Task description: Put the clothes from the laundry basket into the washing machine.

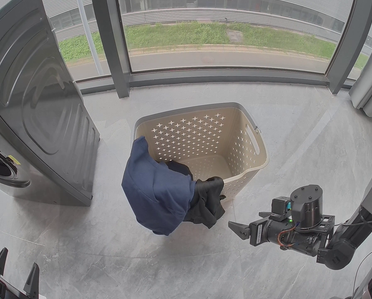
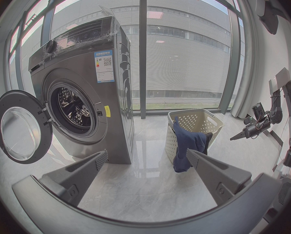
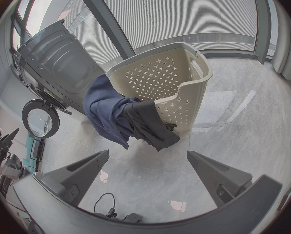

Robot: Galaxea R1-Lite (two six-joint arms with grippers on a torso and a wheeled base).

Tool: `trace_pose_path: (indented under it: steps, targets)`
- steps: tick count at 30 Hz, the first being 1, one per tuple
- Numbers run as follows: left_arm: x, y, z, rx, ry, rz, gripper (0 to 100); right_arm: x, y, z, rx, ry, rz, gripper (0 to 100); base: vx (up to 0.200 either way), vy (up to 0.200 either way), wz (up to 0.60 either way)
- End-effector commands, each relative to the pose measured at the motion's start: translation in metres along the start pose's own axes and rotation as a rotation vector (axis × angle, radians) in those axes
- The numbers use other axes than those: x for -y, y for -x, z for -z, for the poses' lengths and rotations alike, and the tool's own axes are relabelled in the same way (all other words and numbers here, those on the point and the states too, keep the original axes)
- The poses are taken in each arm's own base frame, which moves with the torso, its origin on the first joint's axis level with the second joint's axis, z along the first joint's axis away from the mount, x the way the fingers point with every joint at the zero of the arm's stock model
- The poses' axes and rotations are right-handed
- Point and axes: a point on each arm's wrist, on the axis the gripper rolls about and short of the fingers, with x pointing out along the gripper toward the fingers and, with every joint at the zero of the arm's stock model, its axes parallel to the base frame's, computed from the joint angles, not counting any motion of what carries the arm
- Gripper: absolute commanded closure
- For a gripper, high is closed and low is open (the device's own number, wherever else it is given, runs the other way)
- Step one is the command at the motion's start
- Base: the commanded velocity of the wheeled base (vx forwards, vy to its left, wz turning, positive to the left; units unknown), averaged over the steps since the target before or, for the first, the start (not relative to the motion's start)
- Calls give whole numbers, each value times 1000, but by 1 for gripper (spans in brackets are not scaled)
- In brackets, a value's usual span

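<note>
Clothes hang over the rim of the laundry basket point(image 1: 194, 106): a blue garment point(image 1: 159, 192) is draped across its near left corner and falls down the outer wall almost to the floor point(image 1: 111, 250). A black garment point(image 1: 206, 202) lies just beside it on the near rim, touching the blue one and also hanging outside. The basket is cream with star-shaped holes and a grey rim. It stands upright on the floor, a little in from the window point(image 1: 219, 25) edge. Some dark cloth dips inside at the near left corner, and the floor of the basket that shows beyond it is bare. Whether more clothes lie deeper inside, out of sight in that corner, cannot be told.

The washing machine point(image 1: 36, 104) stands along the left edge of the floor, near the basket but apart from it. Its round door point(image 2: 20, 125) is swung wide open, and the drum point(image 2: 72, 108) behind it shows bare metal.

The right jaws hover above the floor near the basket's near right corner, aimed towards the hanging clothes and short of them. Their fingers point(image 3: 216, 176) stand apart with nothing between them. The left jaws are at the near left corner of the floor, facing the machine and the basket, well apart from both. Their fingers point(image 2: 77, 176) are likewise spread and hold nothing.

A pale curtain point(image 1: 370, 84) hangs at the far right corner by the window.
</note>
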Motion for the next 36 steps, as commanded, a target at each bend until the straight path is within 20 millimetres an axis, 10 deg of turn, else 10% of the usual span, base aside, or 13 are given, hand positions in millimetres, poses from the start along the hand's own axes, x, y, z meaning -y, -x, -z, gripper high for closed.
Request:
trace_pose_path:
  steps: [1, 36]
  targets:
    - [0, -1, 5, -8, 1, 0, 0, 0, -14, 9, -31, 6, 5, 0, 0, 0, 0]
    - [0, -1, 5, -10, -1, -1, 0, -13, -51, 12, -14, 28, -16, 0, 17, 0, 0]
